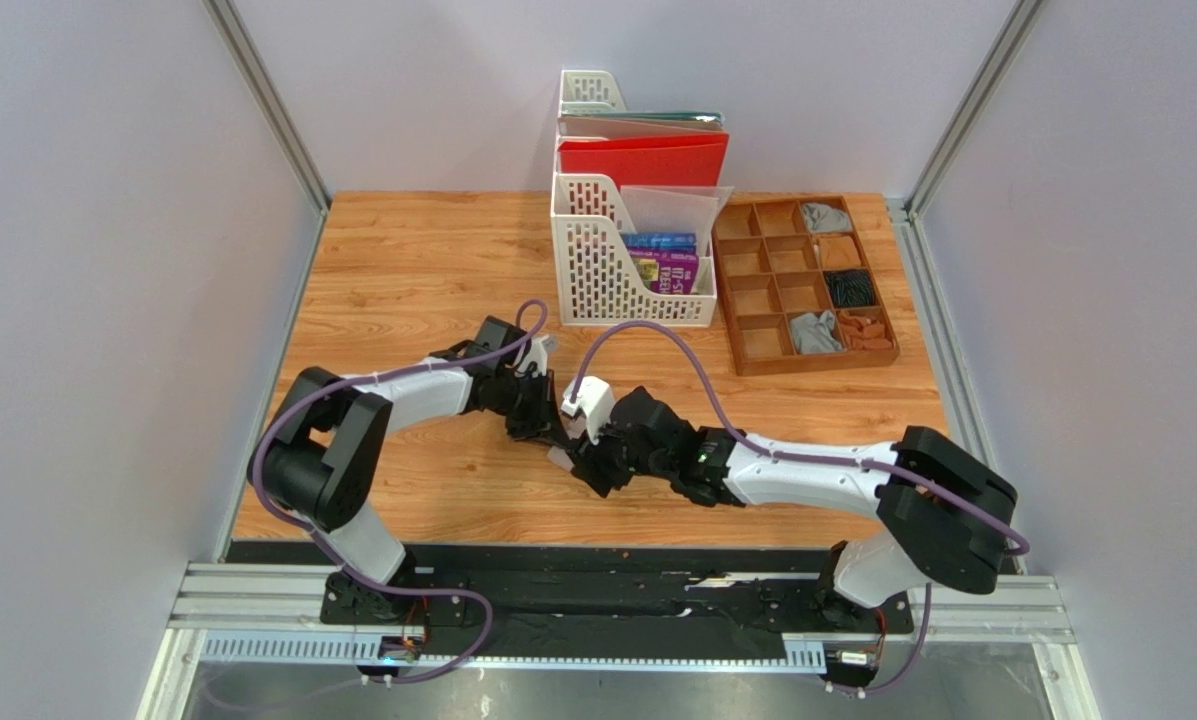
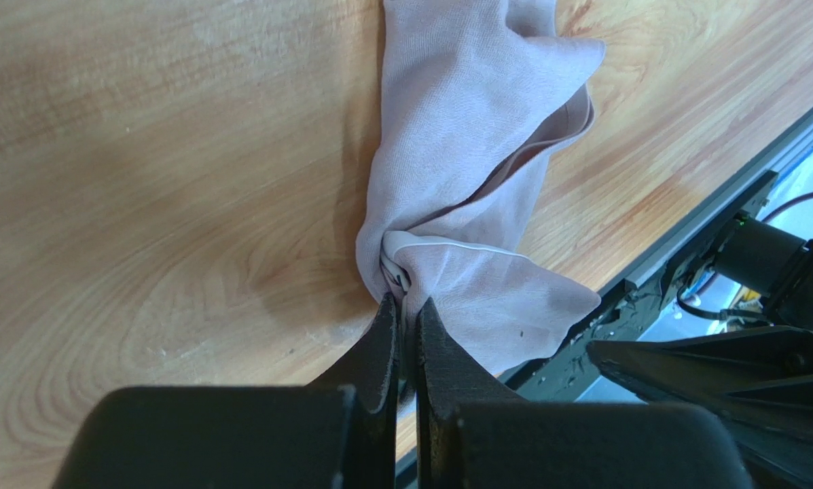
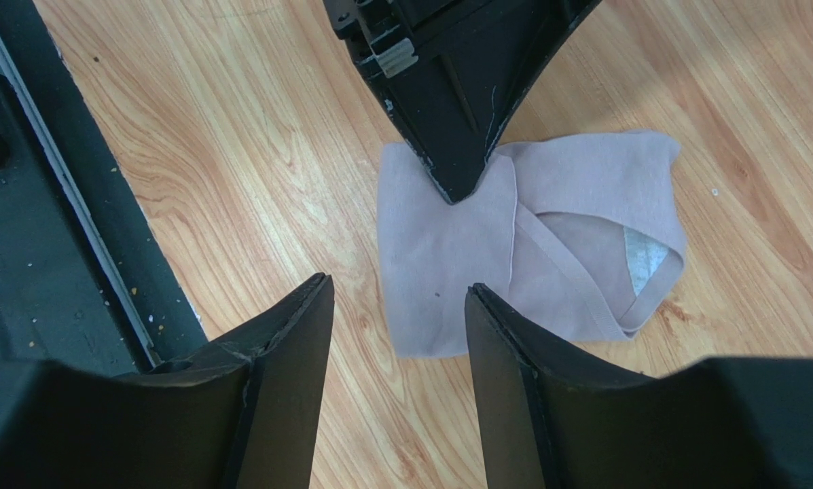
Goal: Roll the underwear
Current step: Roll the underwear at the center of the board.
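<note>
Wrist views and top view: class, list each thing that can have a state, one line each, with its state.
Underwear: folded, lying flat, not rolled, one edge pinched.
Left gripper: shut on the underwear.
Right gripper: open, above the underwear.
Rack: upright, holding folders.
Tray: some compartments filled, others empty.

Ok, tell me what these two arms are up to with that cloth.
They are working on rolling the underwear, a pale pinkish garment lying loosely folded on the wooden table. The left claw is shut on a bunched bit of the fabric. The right claw hangs open over the cloth and holds nothing. No roll has formed yet.
</note>
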`<action>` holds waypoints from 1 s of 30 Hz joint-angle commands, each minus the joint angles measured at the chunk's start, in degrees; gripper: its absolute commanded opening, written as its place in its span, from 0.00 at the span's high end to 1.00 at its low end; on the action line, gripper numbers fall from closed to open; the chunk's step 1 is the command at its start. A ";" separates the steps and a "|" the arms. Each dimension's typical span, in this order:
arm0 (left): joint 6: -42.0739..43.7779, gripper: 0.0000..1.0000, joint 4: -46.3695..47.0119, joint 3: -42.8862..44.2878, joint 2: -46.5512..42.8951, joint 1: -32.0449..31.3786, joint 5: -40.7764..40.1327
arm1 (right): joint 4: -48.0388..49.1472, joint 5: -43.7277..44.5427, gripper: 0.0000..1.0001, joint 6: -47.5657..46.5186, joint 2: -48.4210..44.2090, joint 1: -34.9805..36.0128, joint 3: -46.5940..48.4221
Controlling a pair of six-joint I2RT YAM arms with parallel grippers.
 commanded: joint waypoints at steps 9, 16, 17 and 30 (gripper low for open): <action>-0.15 1.00 -6.66 3.79 -0.99 -0.11 3.25 | 5.06 4.33 0.48 -1.27 4.67 1.84 -0.11; -0.50 1.00 -6.93 5.90 1.65 -0.11 5.36 | 5.07 7.84 0.48 -0.75 4.76 4.31 -0.82; -0.59 1.00 -6.93 5.99 1.74 -0.02 5.45 | 4.80 8.54 0.48 -0.40 5.37 4.57 -0.73; -0.86 1.00 -6.66 6.17 3.06 1.74 9.49 | 1.64 24.70 0.48 5.49 9.15 9.14 -0.82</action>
